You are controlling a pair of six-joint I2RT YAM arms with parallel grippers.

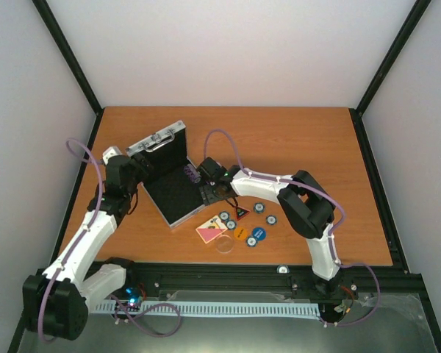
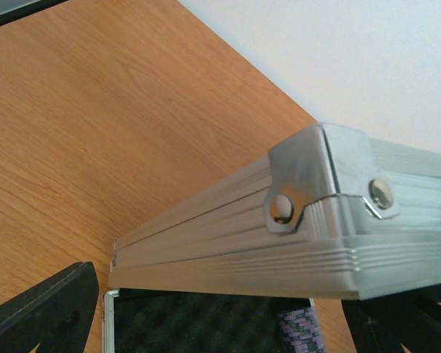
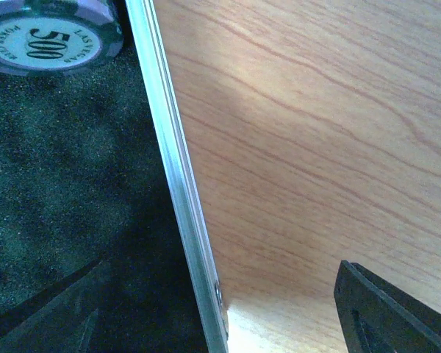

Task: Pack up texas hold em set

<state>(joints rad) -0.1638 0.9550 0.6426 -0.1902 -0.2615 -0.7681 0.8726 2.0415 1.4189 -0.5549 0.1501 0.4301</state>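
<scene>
Silver case (image 1: 169,184) open on the desk (image 1: 316,147), left of centre, lid (image 1: 158,140) propped up, purple chip stack (image 1: 192,175) inside on the foam. Astride the lid's corner, left jaws spread wide, gripping nothing; right jaws open too, straddling the case's right rim (image 3: 178,191), empty. Risks: nudging the lid shut, or catching the rim and shoving the case into the loose chips (image 1: 259,208), pink deck (image 1: 209,233) and clear disc (image 1: 225,243) just beside.
</scene>
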